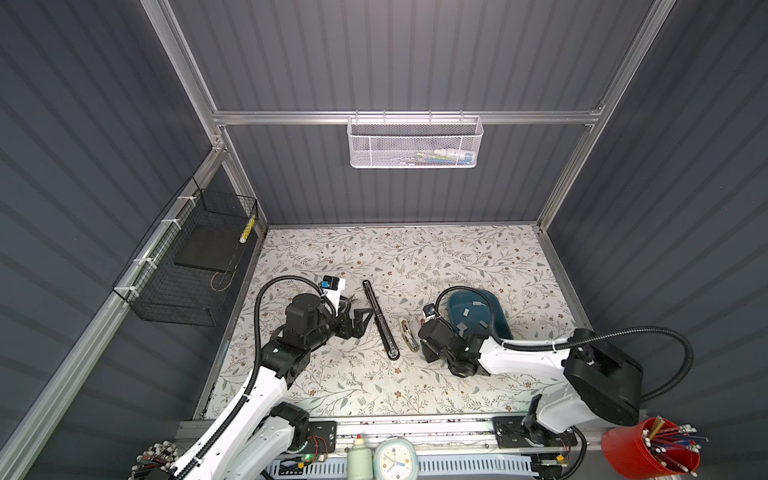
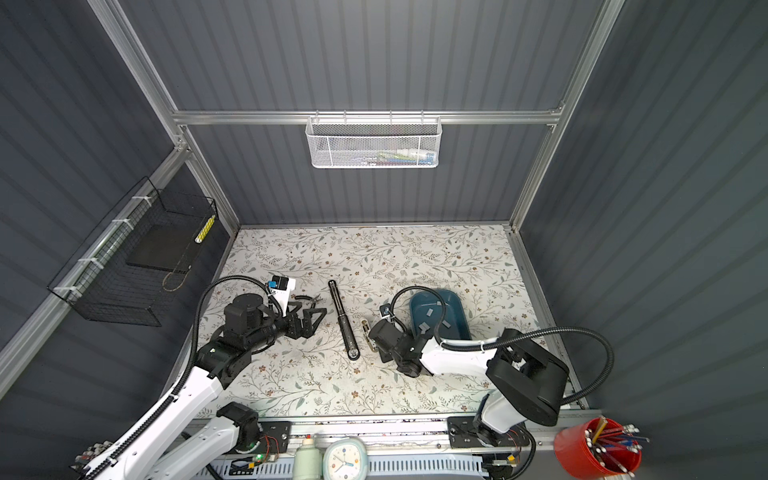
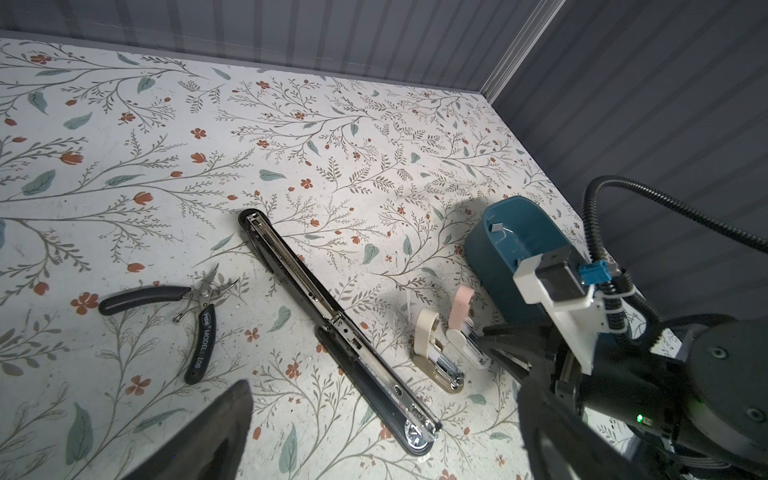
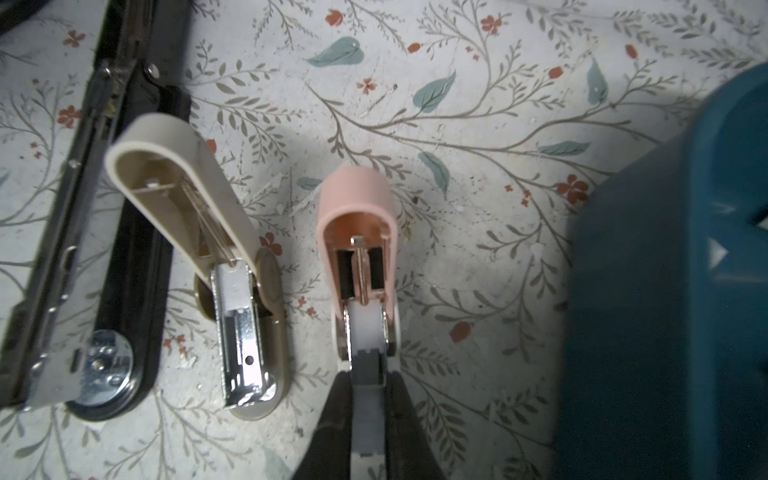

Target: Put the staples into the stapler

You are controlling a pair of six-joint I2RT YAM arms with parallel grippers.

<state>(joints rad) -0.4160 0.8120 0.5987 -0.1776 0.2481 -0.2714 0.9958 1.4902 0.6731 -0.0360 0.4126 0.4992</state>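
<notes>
Three staplers lie open on the floral table. A pink stapler [image 4: 353,208] has its lid tipped up, and my right gripper [image 4: 368,399] is shut on a grey strip of staples [image 4: 366,419] lying in line with the pink stapler's channel, at its front end. A beige stapler [image 4: 187,195] [image 1: 409,334] stands open just beside it. A long black stapler [image 1: 380,320] [image 3: 332,324] lies between the arms. More staples [image 1: 465,311] lie in the teal tray [image 1: 500,309]. My left gripper [image 3: 380,432] is open and empty, near the long stapler's back half.
Black-handled pliers [image 3: 199,307] lie next to the left gripper. A black wire basket [image 1: 187,266] hangs on the left wall and a white mesh basket [image 1: 415,141] on the back rail. A red pencil cup [image 1: 648,453] and a clock [image 1: 395,459] stand at the front edge.
</notes>
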